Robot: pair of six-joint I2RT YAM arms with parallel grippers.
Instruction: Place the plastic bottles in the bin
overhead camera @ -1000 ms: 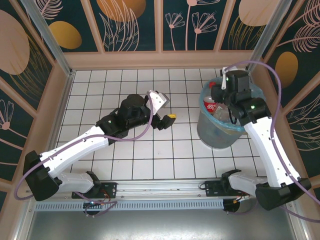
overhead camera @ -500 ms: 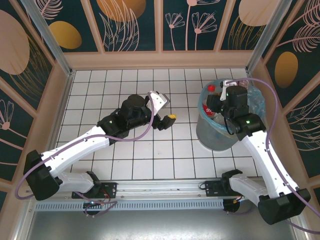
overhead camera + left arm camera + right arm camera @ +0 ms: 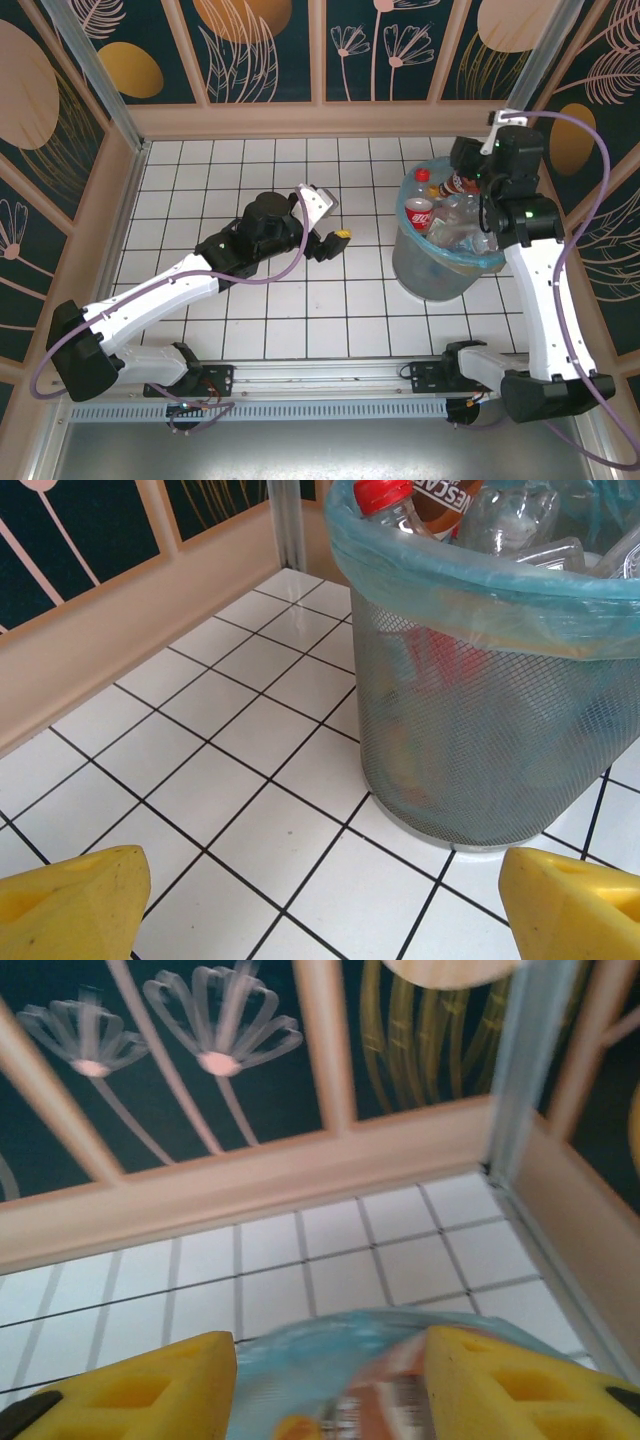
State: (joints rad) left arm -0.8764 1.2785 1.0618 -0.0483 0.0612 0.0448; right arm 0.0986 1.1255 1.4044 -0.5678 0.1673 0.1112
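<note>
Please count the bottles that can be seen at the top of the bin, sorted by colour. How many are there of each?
Red-capped bottle: 1
Brown bottle: 1
Clear bottles: 2 that can be told apart
Total: 4 at least, lying in the bin; the pile may hide more.

One word can be read — "NESCA…", cut off at the frame edge — white on the brown label of a bottle in the bin.
</note>
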